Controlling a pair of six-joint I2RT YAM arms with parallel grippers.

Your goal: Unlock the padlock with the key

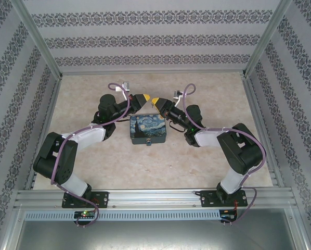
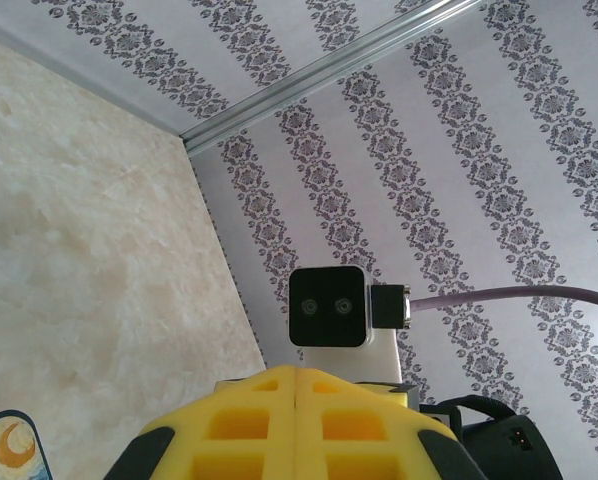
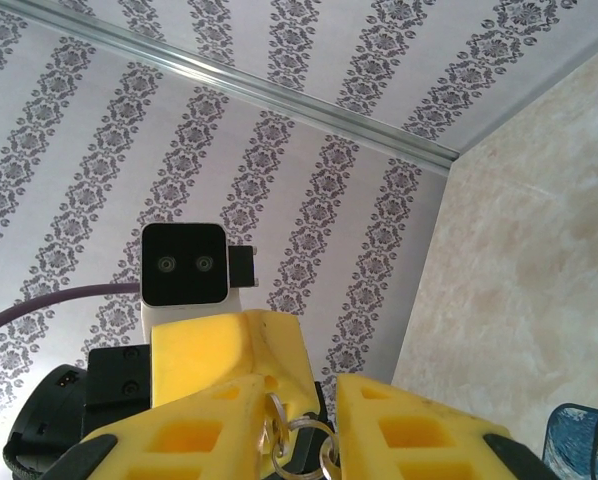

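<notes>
Right end effector point(image 3: 324, 400) part open around key ring point(image 3: 301, 440), whether pinching it cannot be told; left end effector point(image 2: 297, 385) closed on key ring. Risk: ring slips from slight pinch.

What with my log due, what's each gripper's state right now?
Left gripper: closed, key ring held at its fingertips.
Right gripper: metal key ring between its fingers; whether gripped by it cannot be told.

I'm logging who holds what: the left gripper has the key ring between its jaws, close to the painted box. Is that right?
Yes. It is the left gripper that has the key ring between its jaws, as the right wrist view shows. It is close to the painted box, as you said.
</notes>
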